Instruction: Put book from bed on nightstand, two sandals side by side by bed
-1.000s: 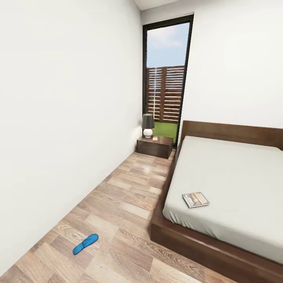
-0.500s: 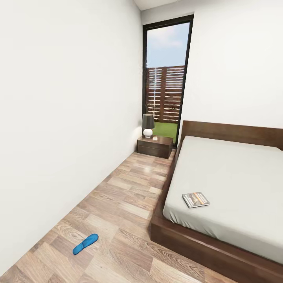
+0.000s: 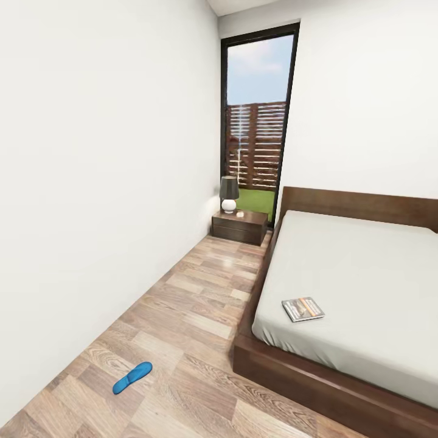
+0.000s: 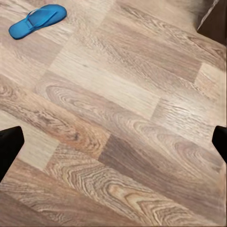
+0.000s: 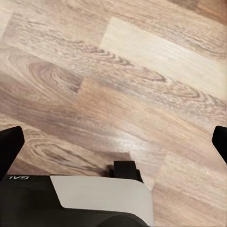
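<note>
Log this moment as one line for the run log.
stage: bedroom, nothing grasped | book: on bed | one sandal: on floor by wall | nightstand: holds lamp | left fingers: apart, empty | right fingers: apart, empty

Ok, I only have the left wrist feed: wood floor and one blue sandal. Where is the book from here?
Observer: The book lies flat on the bed, close to the mattress edge that faces the open strip of floor.
Operator: Any nightstand in sight?
Observer: Yes, a nightstand stands at the far end of that strip, beside the headboard and below the window, with a lamp on top.
Operator: And how does my sandal sit relative to the bed?
Observer: The sandal lies on the floor nearer the left wall, well apart from the bed frame.
</note>
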Motion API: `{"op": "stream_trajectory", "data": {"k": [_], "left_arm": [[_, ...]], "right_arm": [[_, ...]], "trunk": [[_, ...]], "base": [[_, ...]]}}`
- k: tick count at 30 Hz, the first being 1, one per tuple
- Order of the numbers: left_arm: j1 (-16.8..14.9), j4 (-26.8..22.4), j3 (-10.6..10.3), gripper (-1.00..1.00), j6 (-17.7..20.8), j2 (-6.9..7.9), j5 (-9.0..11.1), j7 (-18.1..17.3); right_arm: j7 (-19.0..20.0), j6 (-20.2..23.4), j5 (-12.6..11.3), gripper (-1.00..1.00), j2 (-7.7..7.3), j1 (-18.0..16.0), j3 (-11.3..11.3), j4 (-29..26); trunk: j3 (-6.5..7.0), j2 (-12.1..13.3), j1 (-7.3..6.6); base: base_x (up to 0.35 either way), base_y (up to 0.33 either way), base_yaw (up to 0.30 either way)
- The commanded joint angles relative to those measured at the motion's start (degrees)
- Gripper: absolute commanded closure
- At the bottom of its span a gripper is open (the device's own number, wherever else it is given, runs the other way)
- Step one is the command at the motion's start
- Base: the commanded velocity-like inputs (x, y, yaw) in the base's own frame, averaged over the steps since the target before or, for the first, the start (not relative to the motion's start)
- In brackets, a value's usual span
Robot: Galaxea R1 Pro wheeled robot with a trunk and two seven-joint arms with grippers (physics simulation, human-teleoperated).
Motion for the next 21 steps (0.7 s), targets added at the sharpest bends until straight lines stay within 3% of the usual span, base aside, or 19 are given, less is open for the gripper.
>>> {"op": "stream_trajectory", "data": {"k": [1, 4, 7, 14, 21], "left_arm": [[-0.03, -0.29, 0.03, -1.0, -0.16, -0.01, 1.27, -0.01], [-0.04, -0.86, -0.03, -1.0, -0.23, -0.02, 3.85, -0.01], [-0.05, -0.97, -0.06, -1.0, -0.21, 0.02, 4.91, 0.11], [-0.05, -0.99, 0.15, -1.0, -0.24, 0.35, 5.07, 0.23], [-0.05, -0.99, 0.2, -1.0, -0.28, 0.39, 5.12, 0.25]], "right_arm": [[0.04, -0.1, -0.01, -1.0, 0.01, -0.03, 0.01, -0.14], [0.09, -0.19, -0.04, -1.0, 0.01, -0.03, -0.06, -0.47], [0.1, -0.22, -0.24, -1.0, -0.83, -0.04, -0.34, -0.46], [0.05, -0.27, -3.02, -1.0, -1.3, -0.04, -3.1, -0.27], [-0.06, -0.32, -4.01, -1.0, -1.33, -0.02, -3.99, -0.06]], "trunk": [[-0.06, -0.03, 0.0], [-0.06, -0.03, 0.0], [-0.06, -0.03, 0.0], [-0.06, -0.03, 0.0], [-0.06, -0.03, 0.0]], "base": [[0.0, 0.0, 0.0], [0.0, 0.0, 0.0], [0.0, 0.0, 0.0], [0.0, 0.0, 0.0], [0.0, 0.0, 0.0]]}}
